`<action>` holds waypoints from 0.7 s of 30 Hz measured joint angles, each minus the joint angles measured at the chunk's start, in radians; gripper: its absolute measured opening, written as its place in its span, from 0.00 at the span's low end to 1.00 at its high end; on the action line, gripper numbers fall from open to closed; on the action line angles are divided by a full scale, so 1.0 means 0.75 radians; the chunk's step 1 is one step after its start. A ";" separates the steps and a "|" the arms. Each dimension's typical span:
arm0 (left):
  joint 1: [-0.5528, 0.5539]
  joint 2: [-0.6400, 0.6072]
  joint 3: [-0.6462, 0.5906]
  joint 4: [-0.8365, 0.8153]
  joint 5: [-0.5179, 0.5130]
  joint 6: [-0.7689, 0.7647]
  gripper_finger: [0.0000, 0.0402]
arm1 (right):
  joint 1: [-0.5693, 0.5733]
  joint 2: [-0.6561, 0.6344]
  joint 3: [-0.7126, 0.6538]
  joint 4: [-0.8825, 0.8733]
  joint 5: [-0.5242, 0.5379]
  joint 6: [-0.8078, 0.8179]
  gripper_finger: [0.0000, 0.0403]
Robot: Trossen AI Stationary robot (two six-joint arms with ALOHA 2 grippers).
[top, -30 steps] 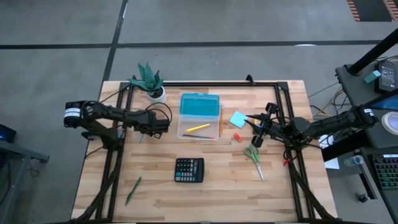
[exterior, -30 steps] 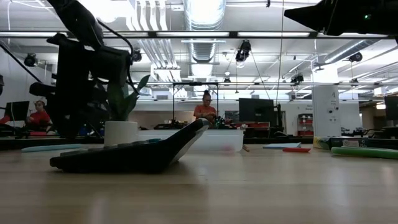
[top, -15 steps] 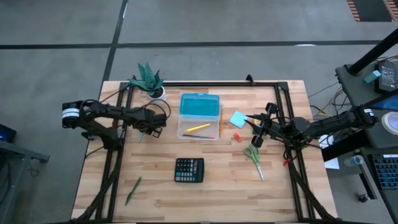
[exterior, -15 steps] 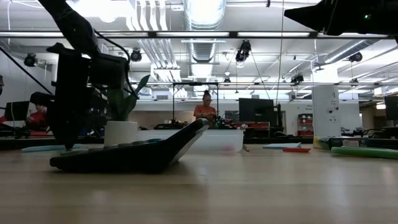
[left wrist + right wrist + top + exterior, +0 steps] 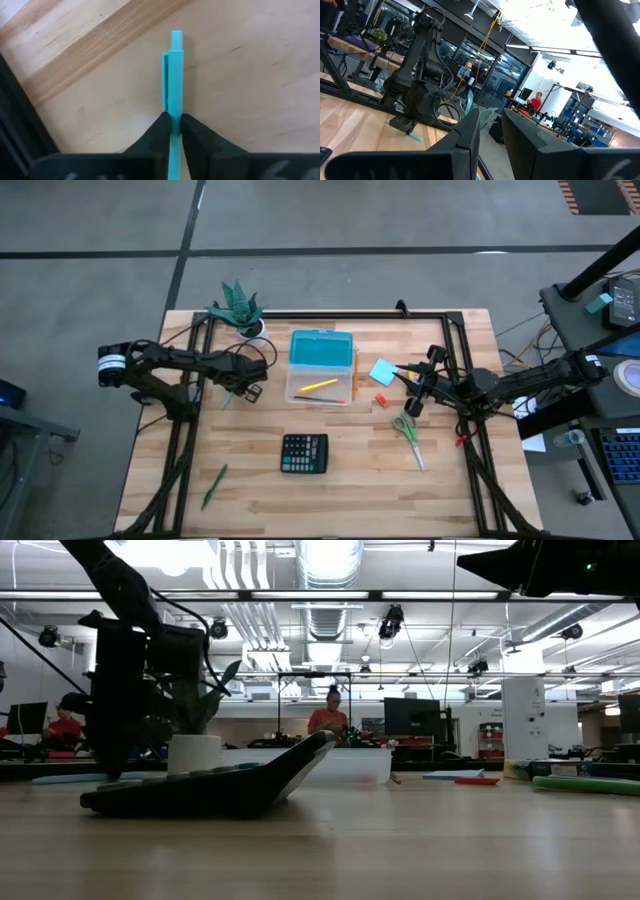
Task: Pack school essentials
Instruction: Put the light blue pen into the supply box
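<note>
My left gripper stands left of the clear box, fingers down on the table and shut on a light-blue pen. In the low view the pen lies flat on the wood. The clear box with its turquoise lid holds a yellow pencil and a dark one with a red end. An orange pencil lies along the box's right side. The light-blue note pad, red eraser, green-handled scissors and green pen lie on the table. My right gripper hangs open above the scissors. My left gripper pinches the light-blue pen's barrel just below the clip between its two fingertips. The fingers come from above, pointing down, and lie across the pen. The pen lies on the table.
A black calculator lies near the table's middle, toward the near edge. A green plant in a white pot stands at the far left. Black frame bars run along both sides. People sit in the room behind.
My left gripper has moved a little toward the table's left edge and come down to the table top beside the box. The right arm has kept still.
</note>
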 joint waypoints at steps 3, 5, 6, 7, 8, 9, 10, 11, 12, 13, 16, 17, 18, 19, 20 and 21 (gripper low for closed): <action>-0.001 0.000 0.001 0.009 0.000 0.000 0.02 | 0.000 0.000 0.000 0.000 0.000 -0.001 0.18; -0.001 0.000 0.003 0.011 -0.002 0.000 0.02 | 0.000 0.000 0.000 0.000 0.000 -0.001 0.18; -0.003 0.001 0.006 0.012 -0.006 0.000 0.02 | 0.000 0.000 0.000 0.000 0.000 -0.001 0.18; -0.008 0.002 0.011 0.013 -0.013 0.000 0.02 | 0.000 0.000 0.000 0.000 0.000 -0.001 0.18; -0.012 0.003 0.020 0.011 -0.018 0.001 0.01 | 0.000 0.000 0.000 0.000 0.000 -0.001 0.18; -0.019 0.005 0.033 0.008 -0.015 0.000 0.01 | 0.000 0.000 0.000 0.000 0.000 -0.001 0.18; -0.029 0.007 0.048 0.003 -0.010 0.000 0.01 | 0.000 0.000 0.000 0.000 0.000 -0.001 0.18; -0.041 0.007 0.063 -0.011 -0.013 0.000 0.00 | 0.000 0.000 0.000 0.000 0.000 -0.001 0.18; -0.054 0.007 0.075 -0.019 -0.019 0.000 0.00 | 0.000 0.000 0.000 0.000 0.000 -0.001 0.18; -0.067 0.007 0.090 -0.023 -0.023 0.000 0.00 | 0.000 0.000 0.000 0.000 0.000 -0.002 0.18; -0.111 0.007 0.134 -0.053 -0.056 0.000 0.00 | 0.000 0.000 0.000 0.000 0.000 -0.006 0.18; -0.126 0.007 0.146 -0.060 -0.064 0.000 0.00 | 0.000 0.000 0.000 0.000 0.000 -0.006 0.18; -0.142 0.007 0.158 -0.064 -0.071 0.000 0.00 | 0.000 0.000 0.000 0.000 0.000 -0.006 0.18; -0.157 0.007 0.171 -0.064 -0.079 0.000 0.00 | 0.000 0.000 0.000 0.000 0.001 -0.005 0.18; -0.172 0.006 0.186 -0.064 -0.085 0.000 0.00 | 0.000 0.000 0.000 0.000 0.001 -0.006 0.18; -0.186 0.006 0.197 -0.064 -0.089 0.000 0.00 | 0.000 0.000 0.000 0.000 0.001 -0.005 0.18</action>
